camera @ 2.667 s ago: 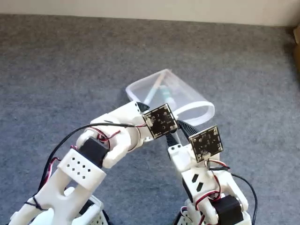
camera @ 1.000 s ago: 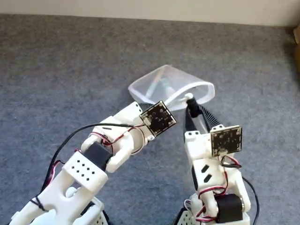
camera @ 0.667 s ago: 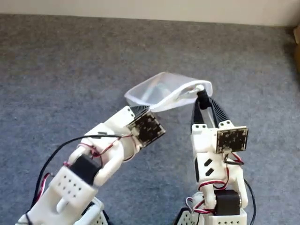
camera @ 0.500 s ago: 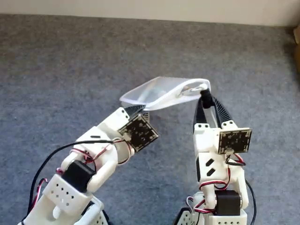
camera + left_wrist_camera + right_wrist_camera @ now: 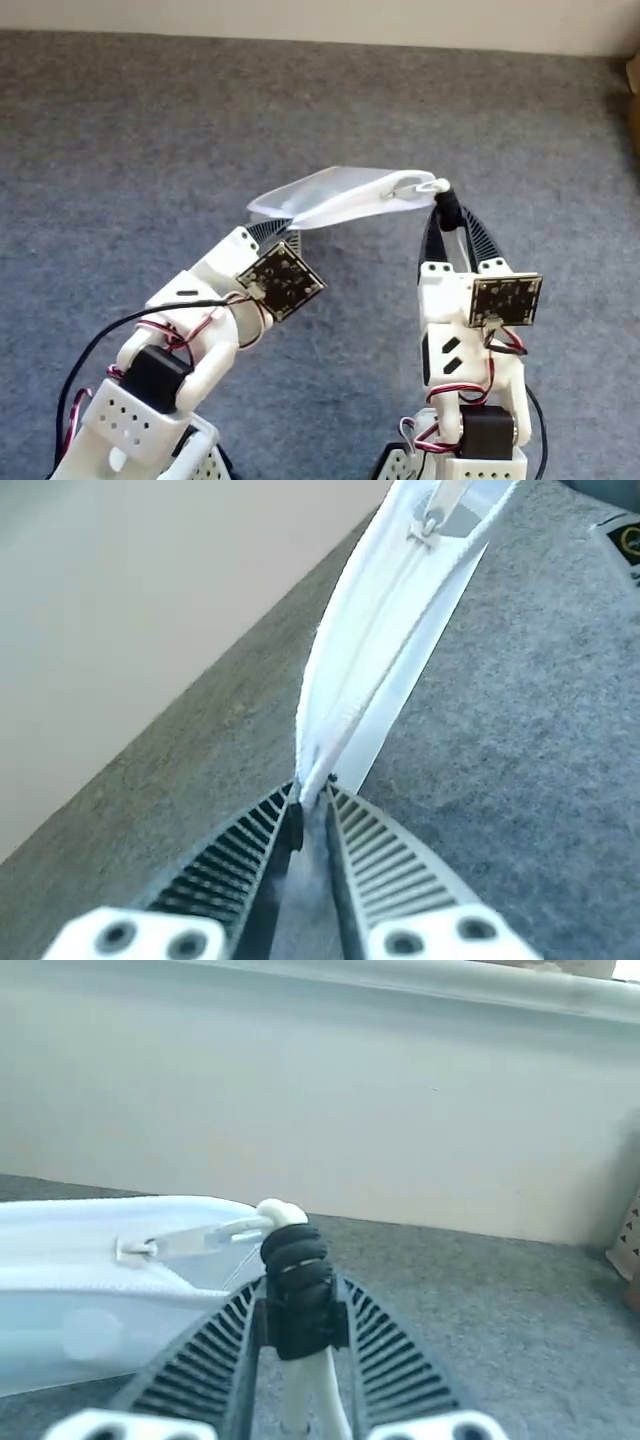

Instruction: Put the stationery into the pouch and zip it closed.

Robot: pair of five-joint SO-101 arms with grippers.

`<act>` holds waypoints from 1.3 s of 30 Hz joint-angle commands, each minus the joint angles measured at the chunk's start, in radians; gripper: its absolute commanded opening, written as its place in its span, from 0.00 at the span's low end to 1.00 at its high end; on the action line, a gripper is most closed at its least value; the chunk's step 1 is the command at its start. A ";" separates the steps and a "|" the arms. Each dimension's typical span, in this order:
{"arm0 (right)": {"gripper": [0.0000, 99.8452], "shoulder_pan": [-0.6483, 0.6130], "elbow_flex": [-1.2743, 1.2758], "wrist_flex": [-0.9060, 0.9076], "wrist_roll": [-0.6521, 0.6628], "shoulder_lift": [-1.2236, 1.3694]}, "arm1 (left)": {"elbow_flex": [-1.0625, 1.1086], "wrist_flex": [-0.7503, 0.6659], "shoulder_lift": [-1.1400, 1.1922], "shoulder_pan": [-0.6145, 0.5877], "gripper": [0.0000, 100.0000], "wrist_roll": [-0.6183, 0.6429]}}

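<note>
I hold one translucent white plastic pouch [image 5: 340, 195] stretched between my two end effectors, lifted off the grey felt tabletop [image 5: 150, 120]. My left end effector [image 5: 311, 802] is pinched tight on the pouch's corner, at one end of the zip. My right end effector [image 5: 300, 1295] is clamped on the single black-wrapped white cord pull [image 5: 293, 1250] at the other end, which is tied to the one metal zip slider [image 5: 135, 1250]. Between that slider and my left fingertips the zip line runs taut and looks closed. I cannot make out what lies inside the pouch.
</note>
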 commanded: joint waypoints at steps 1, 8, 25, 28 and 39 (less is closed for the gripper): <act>0.01 0.044 -0.013 -0.041 0.008 -0.002 | -0.005 0.066 -0.094 -0.088 0.00 -0.032; 0.01 0.044 -0.013 -0.041 0.008 -0.002 | -0.004 0.236 -0.329 -0.125 0.00 -0.058; 0.15 -0.030 -0.031 0.096 -0.002 -0.015 | 0.117 0.288 -0.429 -0.114 0.01 -0.051; 0.16 -0.125 -0.081 0.185 0.005 -0.013 | 0.125 0.288 -0.429 -0.073 0.01 -0.051; 0.16 -0.390 -0.309 0.515 0.006 -0.005 | 0.101 0.381 -0.429 -0.021 0.07 -0.051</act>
